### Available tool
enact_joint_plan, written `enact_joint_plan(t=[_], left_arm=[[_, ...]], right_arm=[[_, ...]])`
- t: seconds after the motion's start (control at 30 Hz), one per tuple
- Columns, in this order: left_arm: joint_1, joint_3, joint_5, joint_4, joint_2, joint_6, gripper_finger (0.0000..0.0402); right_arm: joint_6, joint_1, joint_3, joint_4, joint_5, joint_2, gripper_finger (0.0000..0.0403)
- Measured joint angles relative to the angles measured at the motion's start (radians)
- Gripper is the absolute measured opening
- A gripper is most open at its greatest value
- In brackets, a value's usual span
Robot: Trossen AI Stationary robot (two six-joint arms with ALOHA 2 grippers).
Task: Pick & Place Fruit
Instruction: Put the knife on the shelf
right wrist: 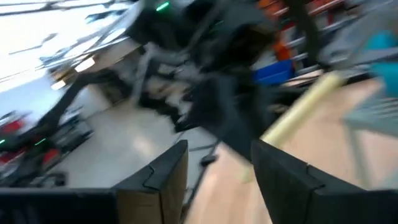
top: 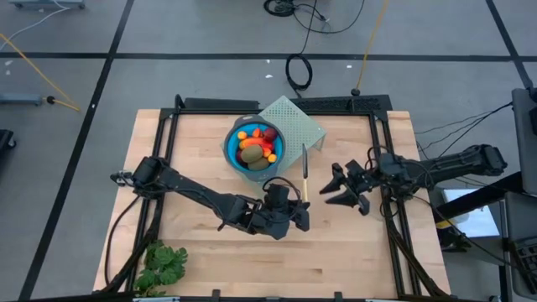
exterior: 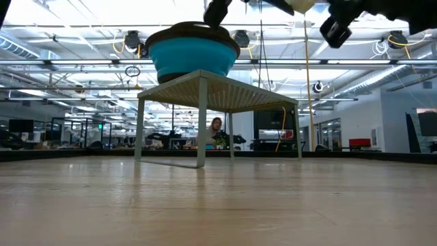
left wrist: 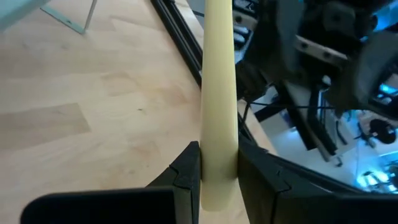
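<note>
Butcher-block table (top: 210, 260), and your fruit (top: 256, 144) sits heaped in the blue bowl (top: 232, 151) on the mesh stand (top: 306, 126). They look like light, hard, rollable toys, so pinch across the middle. Your left gripper (left wrist: 217, 174) is pinching the cream handle of a knife; your right gripper (top: 340, 189) hangs spread, empty. Leafy bunch (top: 164, 264) lies well clear.

I'm working in an open-plan lab or office: taped grey floor (top: 168, 33), loose cables (top: 310, 17), exposed ceiling ducts (exterior: 82, 61), desks behind my wooden surface (top: 210, 159).
</note>
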Motion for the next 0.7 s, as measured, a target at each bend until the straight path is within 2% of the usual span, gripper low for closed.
enact_joint_plan(t=[0.1, 0.23, 0.4, 0.7], left_arm=[[0.0, 0.0, -0.002, -0.006, 0.0, 0.028, 0.0076], [0.0, 0.0, -0.024, -0.021, 0.0, 0.058, 0.0076], [0.001, 0.0, -0.052, -0.046, 0.0, 0.092, 0.0076], [0.001, 0.0, -0.148, -0.049, 0.0, 0.183, 0.0076]], right_arm=[[0.011, 0.0, 0.0, -0.002, 0.109, 0.009, 0.0175], [0.035, 0.0, 0.0, 0.003, 0.189, 0.022, 0.017], [0.058, 0.016, 0.0, 0.018, 0.203, 0.042, 0.016], [0.046, 0.107, 0.0, 0.041, 0.367, 0.042, 0.0142]])
